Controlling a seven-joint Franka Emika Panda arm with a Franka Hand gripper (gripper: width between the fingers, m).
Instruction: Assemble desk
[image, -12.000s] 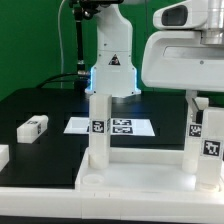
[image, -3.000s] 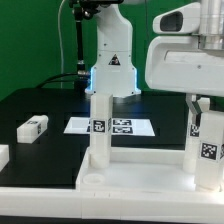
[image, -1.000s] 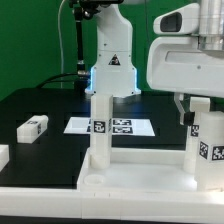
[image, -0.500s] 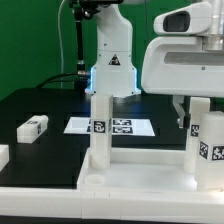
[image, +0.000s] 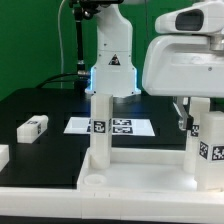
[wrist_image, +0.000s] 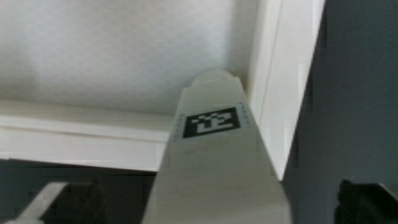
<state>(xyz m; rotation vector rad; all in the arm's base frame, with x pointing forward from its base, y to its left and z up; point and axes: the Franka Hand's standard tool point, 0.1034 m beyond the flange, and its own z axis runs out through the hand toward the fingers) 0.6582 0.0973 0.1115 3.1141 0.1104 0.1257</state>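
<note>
Gripper (image: 202, 108) spread wide, poised over the top of the right leg (image: 208, 150). The one visible finger (image: 181, 110) stood just clear of the leg, and nothing was gripped. Right leg upright at the tabletop's (image: 135, 172) end on the exterior view's right, marker tag facing the wrist camera. Left leg (image: 99, 132) upright at the tabletop's other end. Tabletop lay near the camera on the black table (image: 50, 105). Marker board (image: 112, 127) lay flat beyond it. Loose leg (image: 33, 127) lay well apart at the exterior view's left. Arm's base (image: 111, 65) stood at the far side.
</note>
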